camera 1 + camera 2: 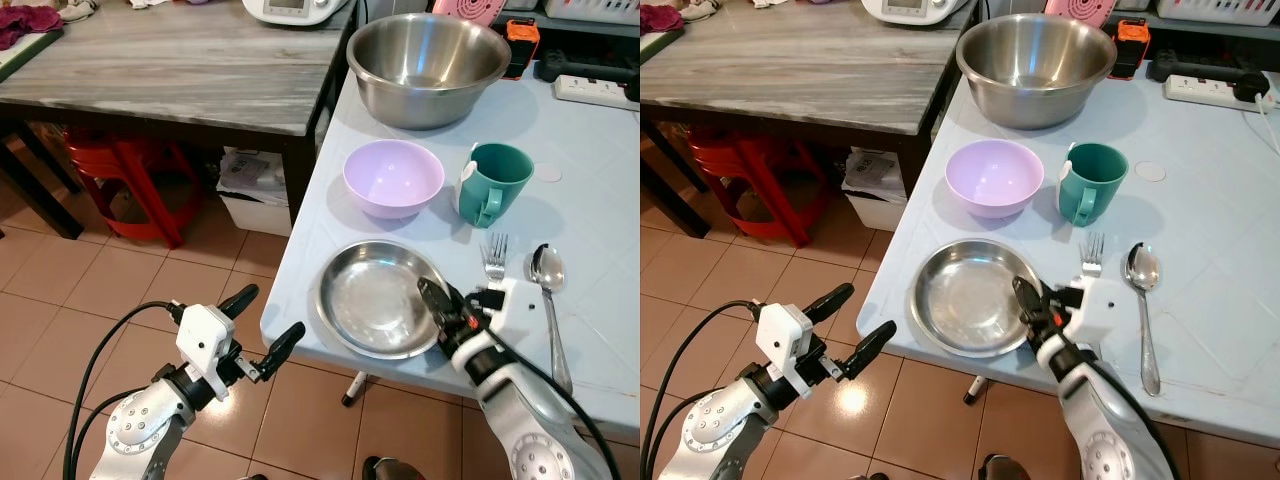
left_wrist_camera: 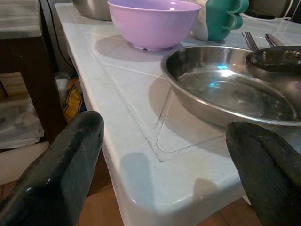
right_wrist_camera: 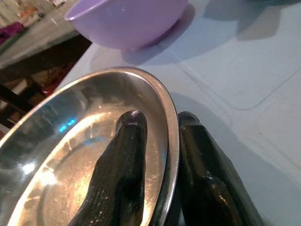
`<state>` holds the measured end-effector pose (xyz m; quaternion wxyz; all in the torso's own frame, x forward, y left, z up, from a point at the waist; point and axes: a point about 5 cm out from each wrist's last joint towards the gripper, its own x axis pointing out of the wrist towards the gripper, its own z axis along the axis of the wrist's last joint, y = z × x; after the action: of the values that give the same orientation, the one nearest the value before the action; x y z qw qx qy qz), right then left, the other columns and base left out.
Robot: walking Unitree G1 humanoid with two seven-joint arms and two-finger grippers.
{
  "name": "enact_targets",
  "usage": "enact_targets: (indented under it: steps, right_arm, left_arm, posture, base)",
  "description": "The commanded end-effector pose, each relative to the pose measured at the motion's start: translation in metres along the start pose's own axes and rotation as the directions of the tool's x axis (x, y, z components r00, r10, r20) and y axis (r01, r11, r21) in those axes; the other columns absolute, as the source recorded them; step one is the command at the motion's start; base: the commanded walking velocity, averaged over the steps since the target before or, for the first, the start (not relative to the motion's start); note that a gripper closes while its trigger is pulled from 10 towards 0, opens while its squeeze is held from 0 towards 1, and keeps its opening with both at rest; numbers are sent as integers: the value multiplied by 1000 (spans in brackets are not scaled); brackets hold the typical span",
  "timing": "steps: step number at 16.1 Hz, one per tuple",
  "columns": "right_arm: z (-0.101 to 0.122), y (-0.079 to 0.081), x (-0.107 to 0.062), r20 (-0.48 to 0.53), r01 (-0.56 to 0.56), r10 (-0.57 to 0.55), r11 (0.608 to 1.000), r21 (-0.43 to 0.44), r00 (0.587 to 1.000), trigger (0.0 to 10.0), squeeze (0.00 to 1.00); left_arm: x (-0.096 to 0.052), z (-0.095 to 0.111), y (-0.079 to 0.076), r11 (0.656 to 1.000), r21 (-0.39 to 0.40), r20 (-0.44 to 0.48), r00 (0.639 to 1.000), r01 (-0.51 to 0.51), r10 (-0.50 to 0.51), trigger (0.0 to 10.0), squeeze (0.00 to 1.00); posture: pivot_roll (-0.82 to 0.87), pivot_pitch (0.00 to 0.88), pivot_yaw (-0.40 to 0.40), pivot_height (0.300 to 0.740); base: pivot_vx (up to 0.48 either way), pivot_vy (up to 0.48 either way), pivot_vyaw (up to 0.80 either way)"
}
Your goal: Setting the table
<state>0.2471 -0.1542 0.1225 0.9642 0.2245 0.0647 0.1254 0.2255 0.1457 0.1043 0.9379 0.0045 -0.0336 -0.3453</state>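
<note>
**Steel plate pinched at its rim on the pale tabletop**

Steel plate [image 1: 375, 298] lies flat near the front edge of the pale blue tabletop [image 1: 590, 210], and our right claw [image 1: 437, 303] is clamped on its right rim: in the right wrist view one black finger [image 3: 123, 169] rests inside the plate and the other sits outside, against the rim. Behind the plate stands a lilac bowl [image 1: 393, 177], and just beside that, to its right, a green mug [image 1: 494, 181] with its handle toward us. A large steel mixing bowl [image 1: 428, 66] sits farther back. To the right of the plate we see a fork [image 1: 495, 256] and, beside it, a spoon [image 1: 549, 290], both lying lengthwise; our right wrist covers the fork's handle.

Our left claw [image 1: 261, 323] hangs off the table over the tiled floor [image 1: 60, 290], near the front left corner of the tabletop, its fingers spread apart and holding nothing. A grey wooden table [image 1: 180, 60] stands to the left, with a red stool [image 1: 130, 170] beneath it.
</note>
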Motion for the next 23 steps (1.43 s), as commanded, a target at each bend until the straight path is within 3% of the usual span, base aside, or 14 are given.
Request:
enact_targets:
  steps: [1,9,13,14,16,17,18,19,23]
  right_arm:
    - [-20,-4,-2,-99,30,-22,996,85,995,0,0]
    - [-27,-8,-4,-149,69,-36,974,218,988,0,0]
    - [-14,-8,2,-96,77,-67,991,109,993,0,0]
    - [-6,-2,7,-61,58,-57,998,16,996,8941,0]
    - [5,-1,11,-36,114,-118,989,-92,992,10000,0]
    - [6,-10,8,-45,204,-214,964,-173,976,10000,0]
    - [6,-13,7,-43,232,-245,953,-196,969,10000,0]
    - [10,-18,2,-9,276,-283,941,-196,959,10000,1000]
    - [19,-14,0,36,290,-288,938,-188,957,10000,1000]
  left_arm:
    - [-1,3,-1,1000,25,2,1000,16,-16,10000,0]
    - [-1,2,-2,1000,23,0,1000,16,-16,10000,0]
    - [3,2,0,1000,30,7,1000,-1,1,10000,0]
    - [5,4,2,999,35,19,1000,-23,22,10000,0]
    - [8,5,4,999,34,30,999,-28,27,10000,0]
    - [10,6,3,999,34,32,999,-28,27,10000,0]
    - [10,5,3,999,33,32,999,-28,27,10000,0]
    - [10,6,3,999,32,33,999,-30,29,10000,0]
    - [11,5,2,999,29,34,999,-19,18,10000,0]
  posture:
    - [-113,196,45,740]
    - [-111,202,49,740]
    - [-114,188,52,740]
    - [-117,181,49,740]
    - [-119,177,47,740]
    - [-121,175,47,740]
    - [-121,175,47,740]
    - [-123,177,49,740]
    - [-140,184,53,740]
  base:
    - [0,0,0]
    - [0,0,0]
    - [0,0,0]
    - [0,0,0]
    - [0,0,0]
    - [0,0,0]
    - [0,0,0]
    - [0,0,0]
    - [0,0,0]
